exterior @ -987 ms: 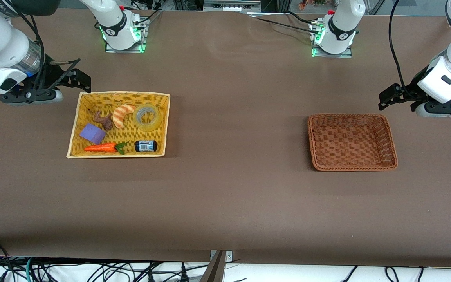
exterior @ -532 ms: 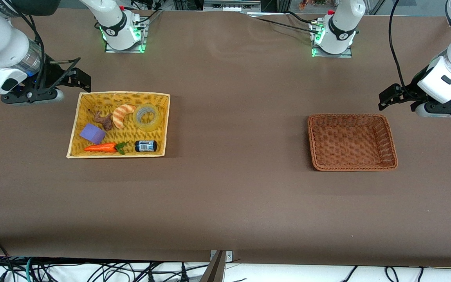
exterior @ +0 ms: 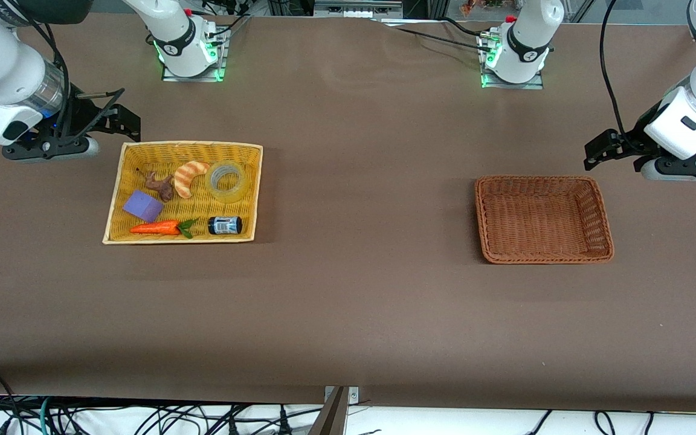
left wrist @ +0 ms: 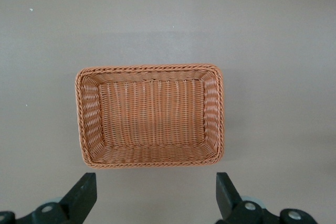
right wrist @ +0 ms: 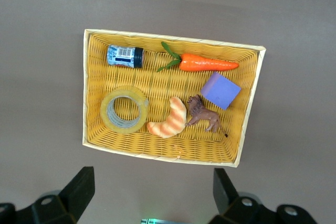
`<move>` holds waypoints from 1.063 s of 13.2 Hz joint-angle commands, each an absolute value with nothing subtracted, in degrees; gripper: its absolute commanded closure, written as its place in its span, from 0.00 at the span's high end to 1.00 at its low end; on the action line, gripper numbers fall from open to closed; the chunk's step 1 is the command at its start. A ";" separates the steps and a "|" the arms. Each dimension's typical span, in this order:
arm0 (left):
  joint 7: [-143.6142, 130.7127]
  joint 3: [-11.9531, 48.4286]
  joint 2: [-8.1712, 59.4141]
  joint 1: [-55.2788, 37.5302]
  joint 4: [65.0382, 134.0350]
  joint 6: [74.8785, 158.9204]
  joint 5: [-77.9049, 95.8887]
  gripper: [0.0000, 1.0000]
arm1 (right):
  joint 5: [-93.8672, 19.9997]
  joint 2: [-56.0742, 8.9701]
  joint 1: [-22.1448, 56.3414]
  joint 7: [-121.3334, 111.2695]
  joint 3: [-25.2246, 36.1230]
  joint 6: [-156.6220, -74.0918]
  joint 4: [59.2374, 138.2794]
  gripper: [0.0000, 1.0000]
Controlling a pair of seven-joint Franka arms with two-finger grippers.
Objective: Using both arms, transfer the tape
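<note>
The tape (exterior: 228,180) lies flat, hole upward, in the yellow basket (exterior: 251,199), in the corner farthest from the front camera, beside the croissant (exterior: 189,177). Bare tabletop (exterior: 366,199) separates this from the brown basket (exterior: 603,211). The right end effector (right wrist: 149,195) and left end effector (left wrist: 156,198) hover, fingers apart.

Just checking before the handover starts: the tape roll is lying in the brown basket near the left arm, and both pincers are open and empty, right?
Not quite. The tape lies in the yellow basket at the right arm's end, beside the croissant; the front view shows it. The brown basket holds nothing. The left pincer and right pincer are indeed open and empty.
</note>
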State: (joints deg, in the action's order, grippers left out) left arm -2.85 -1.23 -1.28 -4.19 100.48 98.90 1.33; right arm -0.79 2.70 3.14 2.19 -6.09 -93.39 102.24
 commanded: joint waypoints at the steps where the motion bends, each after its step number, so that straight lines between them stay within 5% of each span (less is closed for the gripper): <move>1: -2.02 -1.05 -0.79 -3.87 99.14 97.91 2.37 1.00 | -1.58 3.08 2.90 1.32 -6.15 -92.64 102.30 1.00; 5: -2.02 -0.97 -0.79 -3.87 99.14 97.91 2.37 1.00 | -1.58 -0.68 2.99 2.72 -9.21 -101.22 108.18 1.00; 14: -2.02 -0.97 -0.79 -3.87 99.14 97.91 2.37 1.00 | -0.70 -12.21 3.08 6.86 -13.45 -137.96 130.59 1.00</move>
